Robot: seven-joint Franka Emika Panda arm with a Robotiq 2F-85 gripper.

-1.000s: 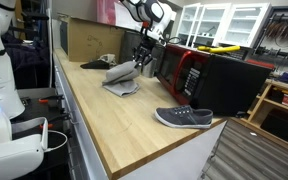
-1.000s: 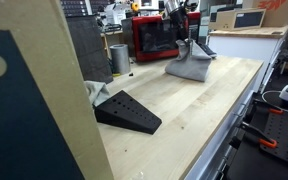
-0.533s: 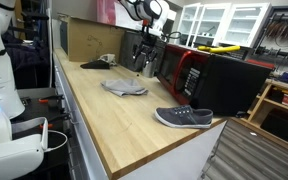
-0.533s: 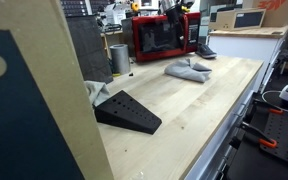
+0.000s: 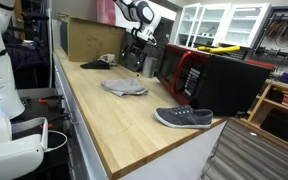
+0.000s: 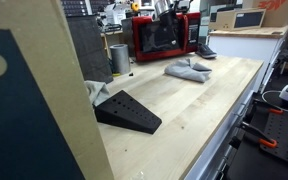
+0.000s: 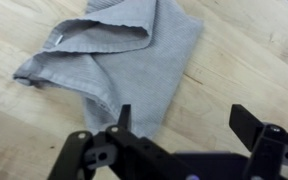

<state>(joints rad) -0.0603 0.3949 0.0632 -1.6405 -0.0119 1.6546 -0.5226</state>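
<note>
A crumpled grey cloth (image 5: 124, 88) (image 6: 189, 70) lies loose on the wooden table (image 5: 104, 120) in both exterior views. My gripper (image 5: 136, 57) (image 6: 166, 22) hangs above and a little behind it, clear of the fabric. In the wrist view the cloth (image 7: 124, 55) fills the upper left. My gripper (image 7: 187, 118) stands open, its left fingertip over the cloth's edge and its right over bare wood. Nothing is between the jaws.
A red and black microwave (image 5: 196, 72) (image 6: 159, 38) stands just behind the gripper. A grey shoe (image 5: 184, 118) (image 6: 206, 50) rests near the table's end. A black wedge (image 6: 127, 110), a metal cup (image 6: 119, 58) and a cardboard box (image 5: 89, 40) are also on the table.
The gripper opened and let go of the cloth, which dropped flat onto the table. The gripper then moved sideways away from it.
</note>
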